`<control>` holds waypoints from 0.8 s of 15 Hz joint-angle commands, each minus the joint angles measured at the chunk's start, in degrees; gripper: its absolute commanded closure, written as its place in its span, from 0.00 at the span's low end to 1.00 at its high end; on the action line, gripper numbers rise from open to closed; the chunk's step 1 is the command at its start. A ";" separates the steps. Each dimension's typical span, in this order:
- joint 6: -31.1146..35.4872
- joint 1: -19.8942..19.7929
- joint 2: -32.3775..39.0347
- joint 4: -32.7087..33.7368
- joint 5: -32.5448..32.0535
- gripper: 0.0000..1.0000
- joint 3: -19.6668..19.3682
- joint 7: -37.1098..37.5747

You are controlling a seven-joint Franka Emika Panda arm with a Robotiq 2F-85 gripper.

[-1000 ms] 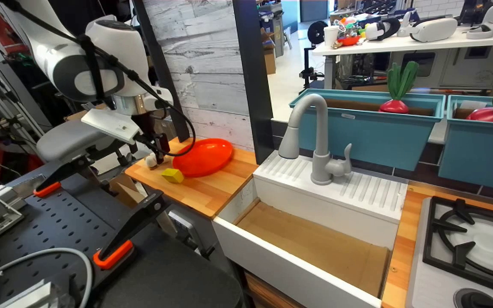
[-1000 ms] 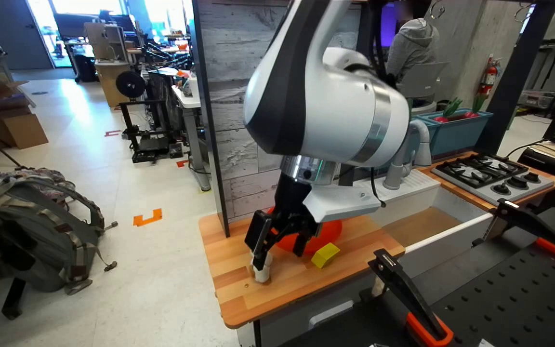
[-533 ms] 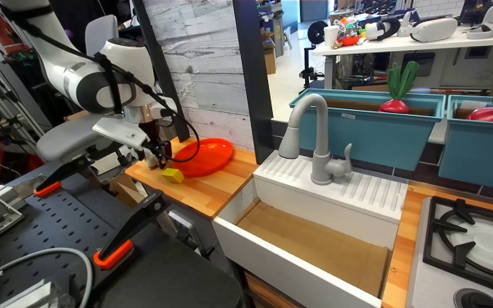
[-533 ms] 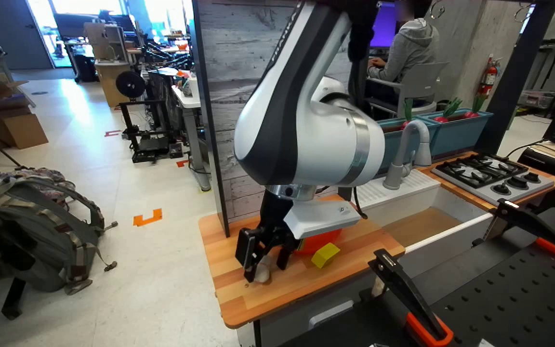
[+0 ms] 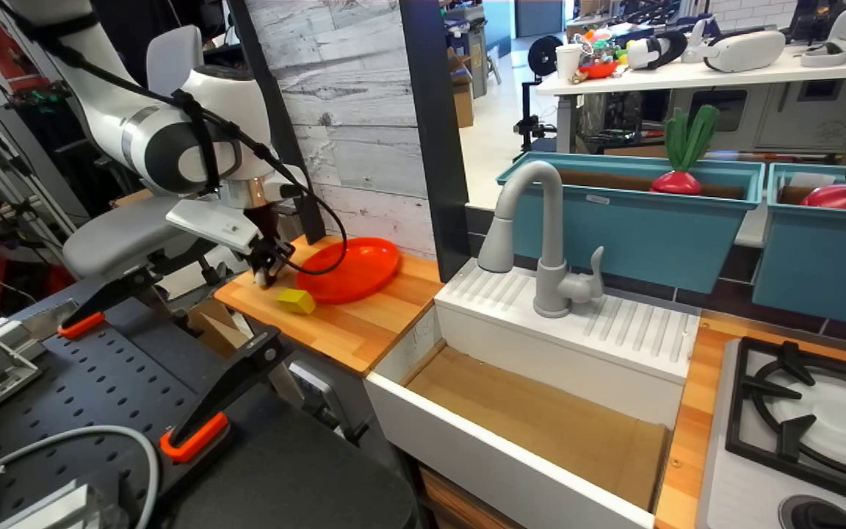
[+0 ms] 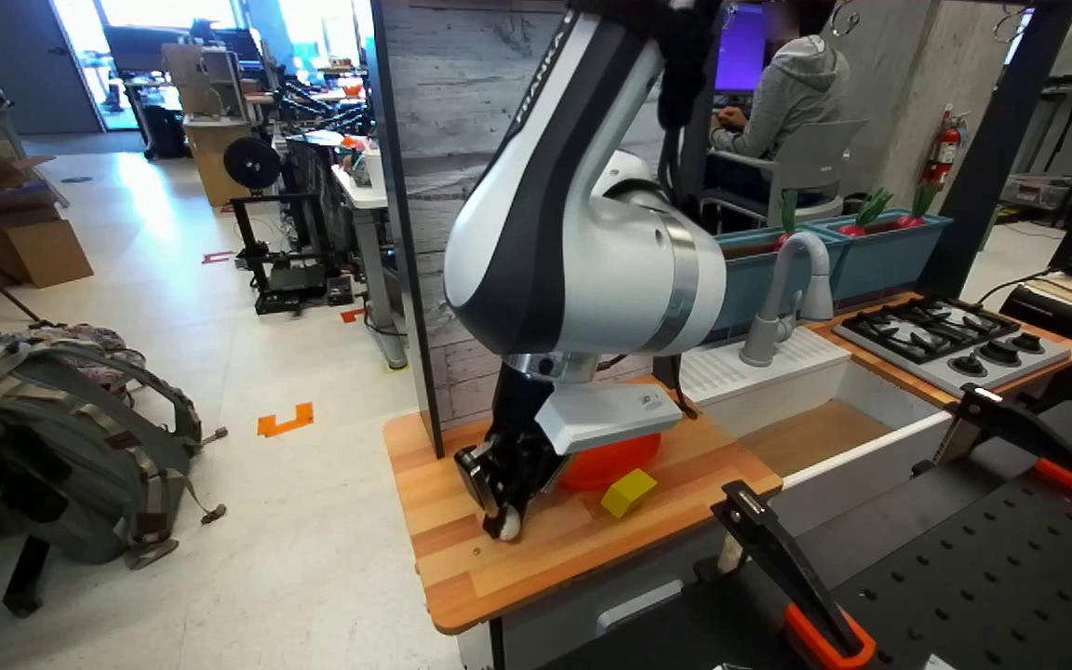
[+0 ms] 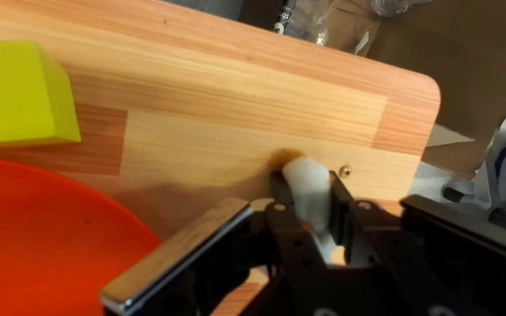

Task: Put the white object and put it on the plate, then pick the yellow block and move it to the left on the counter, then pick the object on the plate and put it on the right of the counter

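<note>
Striped wooden counter (image 7: 218, 87) runs across my wrist view. I have the pincer (image 7: 308, 186) narrowed to the width of the white object (image 7: 309, 193), fingers (image 7: 343, 197) against both its sides. From there, a screw (image 7: 345, 171) lies just beside at two o'clock, the yellow block (image 7: 11, 92) well apart near ten, the red plate (image 7: 51, 237) around nine. The object is over the counter; whether it touches the wood, I can't tell.

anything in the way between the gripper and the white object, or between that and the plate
Nothing visible. The gripper is closed on the white object, and from there the counter runs to the red plate. The yellow block sits beside the plate, off the direct line in both exterior views.
</note>
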 commanded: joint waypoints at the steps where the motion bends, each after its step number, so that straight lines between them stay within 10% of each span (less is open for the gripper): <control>1: -0.85 -2.56 -2.14 -2.28 -2.04 0.96 2.87 -0.45; 12: -0.75 -12.27 -12.23 -8.65 -0.70 0.96 5.19 -2.66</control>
